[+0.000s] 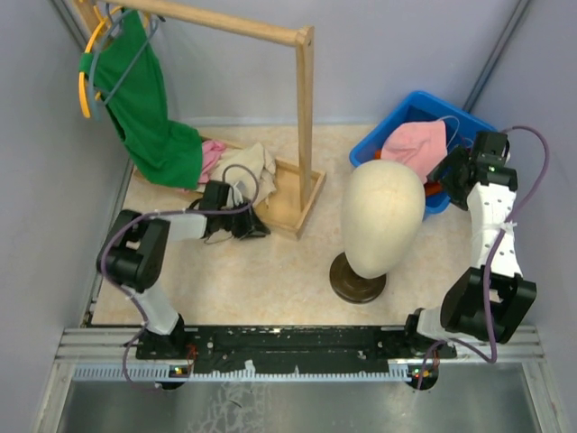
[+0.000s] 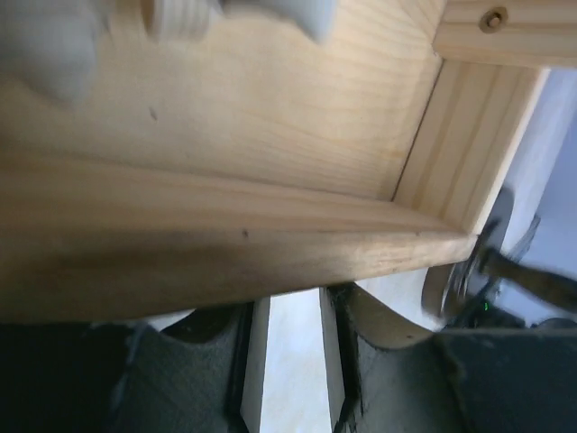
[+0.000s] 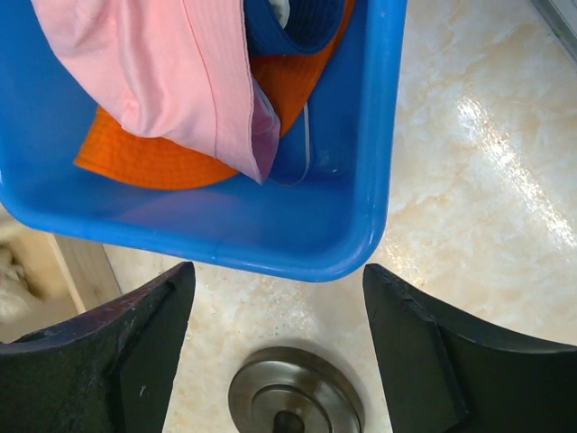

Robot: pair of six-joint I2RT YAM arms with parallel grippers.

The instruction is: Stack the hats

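Observation:
A pink bucket hat (image 1: 416,144) lies on top in the blue bin (image 1: 415,99) at the back right. In the right wrist view the pink hat (image 3: 171,81) covers an orange hat (image 3: 180,153), with a navy blue hat (image 3: 297,27) behind; all lie in the bin (image 3: 270,234). No red hat or dark red beanie shows. My right gripper (image 1: 451,176) is open and empty, above the bin's near edge (image 3: 275,298). My left gripper (image 1: 255,225) is at the wooden rack base, its jaws a little apart and empty (image 2: 293,361).
A cream mannequin head (image 1: 383,216) stands on a dark round base (image 1: 356,280), only the base showing in the right wrist view (image 3: 296,392). A wooden rack (image 1: 302,108) holds a green garment (image 1: 149,108). Beige (image 1: 248,167) and pink (image 1: 212,153) cloths lie on its base, whose edge (image 2: 225,244) fills the left wrist view.

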